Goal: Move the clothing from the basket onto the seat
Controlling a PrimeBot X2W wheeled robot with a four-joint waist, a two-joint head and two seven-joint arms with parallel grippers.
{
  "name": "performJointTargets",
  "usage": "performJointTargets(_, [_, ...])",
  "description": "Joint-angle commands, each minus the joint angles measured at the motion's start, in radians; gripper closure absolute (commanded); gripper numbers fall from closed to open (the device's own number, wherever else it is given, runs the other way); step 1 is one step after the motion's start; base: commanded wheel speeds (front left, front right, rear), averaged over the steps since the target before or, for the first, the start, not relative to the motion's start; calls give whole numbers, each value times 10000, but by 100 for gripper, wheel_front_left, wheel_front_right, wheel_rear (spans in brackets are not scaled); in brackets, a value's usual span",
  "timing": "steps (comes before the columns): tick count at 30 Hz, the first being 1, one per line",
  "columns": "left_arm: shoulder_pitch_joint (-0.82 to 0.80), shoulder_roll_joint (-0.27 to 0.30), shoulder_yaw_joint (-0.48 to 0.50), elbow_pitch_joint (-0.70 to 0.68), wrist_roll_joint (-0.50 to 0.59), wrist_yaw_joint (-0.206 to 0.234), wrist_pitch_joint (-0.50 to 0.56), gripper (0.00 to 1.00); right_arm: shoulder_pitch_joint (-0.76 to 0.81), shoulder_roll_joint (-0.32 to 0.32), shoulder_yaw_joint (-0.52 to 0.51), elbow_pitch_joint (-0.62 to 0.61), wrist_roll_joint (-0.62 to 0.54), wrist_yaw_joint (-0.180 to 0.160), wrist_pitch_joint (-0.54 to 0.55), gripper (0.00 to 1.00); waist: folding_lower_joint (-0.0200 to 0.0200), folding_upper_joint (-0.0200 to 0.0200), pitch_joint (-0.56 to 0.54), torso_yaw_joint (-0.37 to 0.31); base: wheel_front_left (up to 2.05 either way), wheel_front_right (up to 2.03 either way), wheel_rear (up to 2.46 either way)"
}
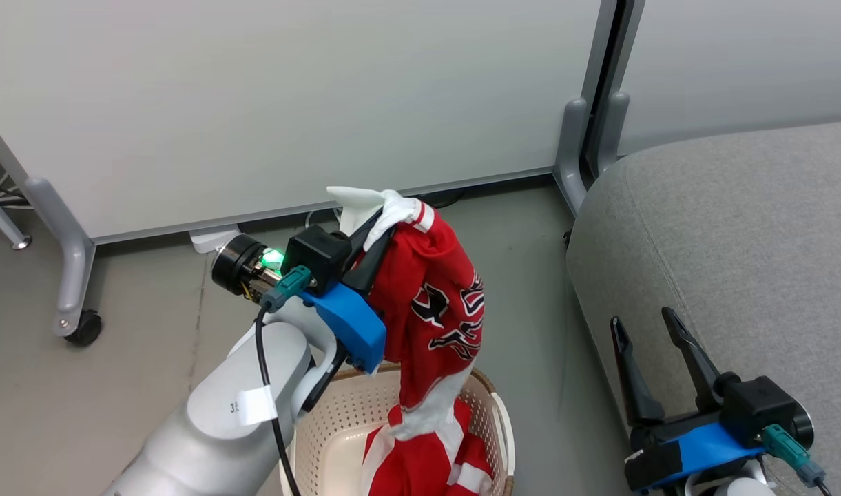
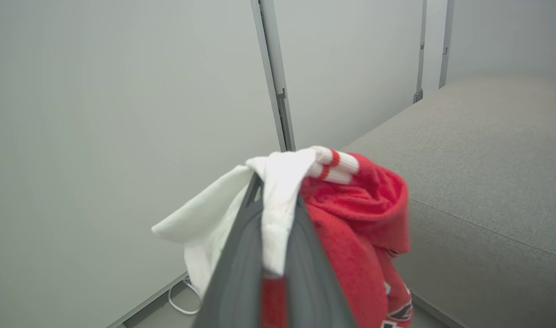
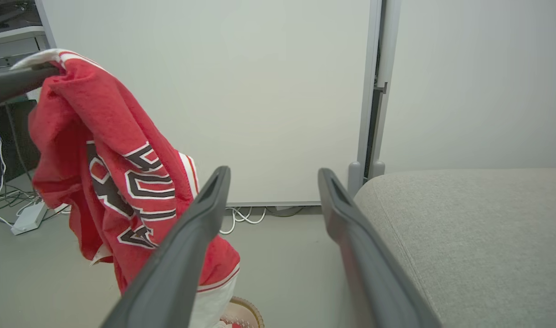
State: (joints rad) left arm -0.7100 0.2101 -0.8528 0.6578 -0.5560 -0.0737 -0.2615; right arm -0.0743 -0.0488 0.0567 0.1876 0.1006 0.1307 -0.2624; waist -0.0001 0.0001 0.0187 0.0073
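the left tool [image 1: 377, 234] was closed on a bunched fold of white fabric and ribbed striped trim at the top of the printed garment [image 1: 434, 303]. this garment hung as a limp column above the basket [image 1: 337, 413], with its lower hem at the basket mouth over the second garment [image 1: 427, 465]; contact between the two could not be confirmed. the second garment lay crumpled inside the basket. the right tool [image 1: 642, 317] was spread wide and empty, over the near edge of the seat [image 1: 737, 227], which stood just beside the basket. judgement: the fabric was light, soft and without stiffness, so it would drape, swing and trail during transfer, and the hem might snag the rim. a pinch on a bunched fold or thick trim appeared most secure, since a single thin layer could slip.
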Motion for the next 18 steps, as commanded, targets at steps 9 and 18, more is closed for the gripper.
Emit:
performJointTargets(9, [312,101,-77,-1062,-31,242,149,100,259,-28,20,-61,212,1,-38,0,1,-1,-94,38,0,0,0])
performJointTargets(18, [252,242,-126,-1719,-54,376,316,100,-218,-28,430,-347,50,1,-38,0,1,-1,114,115,0,0,0])
